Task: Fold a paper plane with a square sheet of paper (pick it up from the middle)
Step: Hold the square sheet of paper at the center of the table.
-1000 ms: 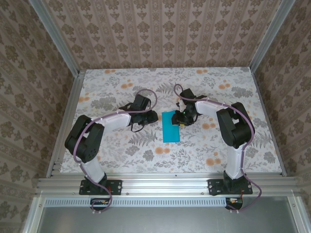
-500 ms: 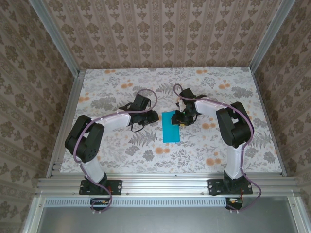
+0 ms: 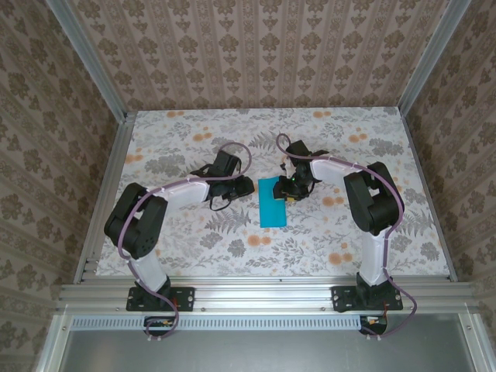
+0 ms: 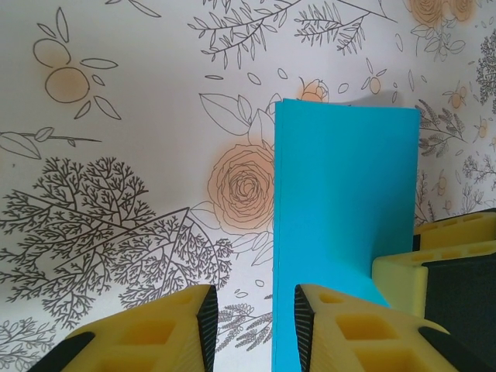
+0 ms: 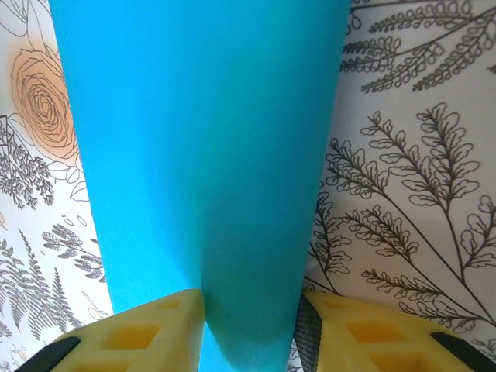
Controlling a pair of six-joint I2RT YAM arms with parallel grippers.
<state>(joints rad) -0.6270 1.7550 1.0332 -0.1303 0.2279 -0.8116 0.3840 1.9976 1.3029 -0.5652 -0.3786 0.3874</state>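
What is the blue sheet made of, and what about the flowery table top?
The blue sheet looks like thin matte paper: plain flat colour, no shine, crisp straight edges, and it bows softly in the right wrist view. The table top seems a smooth printed covering, maybe paper or vinyl: its flowers and ferns are flat drawings.

Sheet of paper [image 3: 272, 201] lies flat in the middle of the counter [image 3: 194, 248], long side running near to far, between the two arms. Left gripper [image 3: 239, 188] is just left of its far left corner, jaws above the table, short of the sheet's left edge. Right gripper [image 3: 289, 191] is partway along the right edge, with that side of the sheet between its jaws. Arm bases sit at the near edge.
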